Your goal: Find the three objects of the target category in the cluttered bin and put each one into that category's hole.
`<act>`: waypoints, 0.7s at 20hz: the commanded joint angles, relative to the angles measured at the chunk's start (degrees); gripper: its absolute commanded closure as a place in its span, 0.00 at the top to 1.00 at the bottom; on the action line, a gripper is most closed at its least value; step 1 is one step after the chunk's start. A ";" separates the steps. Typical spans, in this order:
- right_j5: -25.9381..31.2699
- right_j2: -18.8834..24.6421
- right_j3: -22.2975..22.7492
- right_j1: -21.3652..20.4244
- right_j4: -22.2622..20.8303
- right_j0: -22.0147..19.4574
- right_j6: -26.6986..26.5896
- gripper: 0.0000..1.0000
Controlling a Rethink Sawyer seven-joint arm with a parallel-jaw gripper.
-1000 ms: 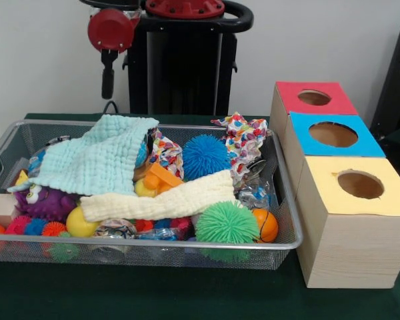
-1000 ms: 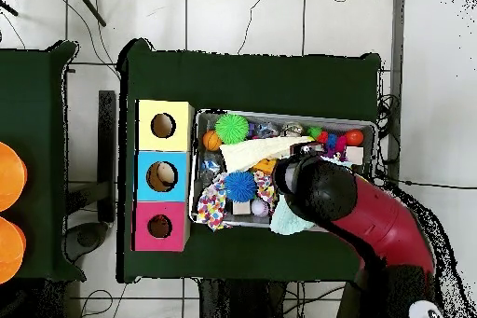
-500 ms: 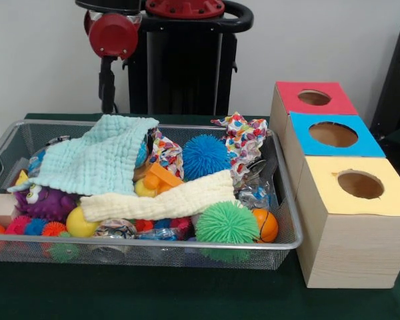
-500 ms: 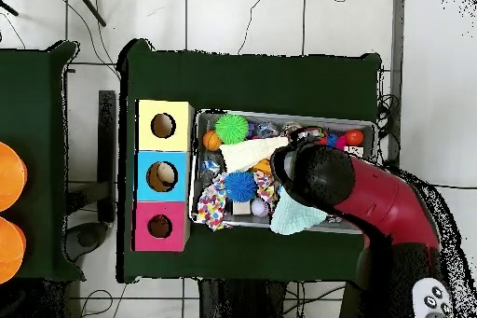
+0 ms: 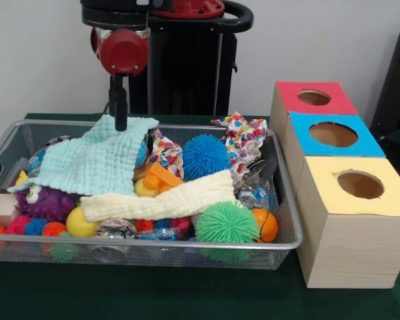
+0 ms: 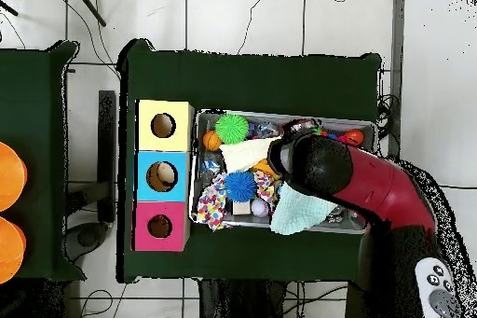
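Note:
A wire bin (image 5: 283,200) holds a jumble of toys and cloths. A light-blue cloth (image 5: 93,160) lies at its back left, a cream cloth (image 5: 160,200) runs across the middle, and a patterned cloth (image 5: 243,143) sits at the back right. Among them are a blue spiky ball (image 5: 205,157), a green spiky ball (image 5: 225,223), an orange ball (image 5: 265,225) and a purple plush (image 5: 43,200). My gripper (image 5: 121,123) hangs shut and empty just over the light-blue cloth's back edge. In the overhead view the arm (image 6: 326,165) hides the gripper and the bin's middle.
Three wooden boxes with round holes stand beside the bin: red top (image 5: 313,98), blue top (image 5: 333,135), yellow top (image 5: 360,185). From above, the yellow box (image 6: 163,126), blue box (image 6: 161,176) and red box (image 6: 159,227) line the bin's left. Small spiky balls fill the bin's front left corner.
In the front view my gripper has come down and a little rightward, from above the bin's back rim to the light-blue cloth's back edge. The bin's contents have not moved.

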 commanded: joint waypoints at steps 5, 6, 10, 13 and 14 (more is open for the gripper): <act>-2.35 10.72 0.26 6.46 -5.92 -4.47 -11.17 1.00; -2.52 11.17 0.26 6.62 -6.24 -4.80 -11.01 1.00; -4.23 12.66 0.35 8.39 -7.69 -5.83 -10.21 1.00; -6.38 13.48 0.39 9.46 -8.98 -6.43 -9.14 1.00; -7.36 13.48 0.45 9.77 -9.43 -6.37 -8.48 1.00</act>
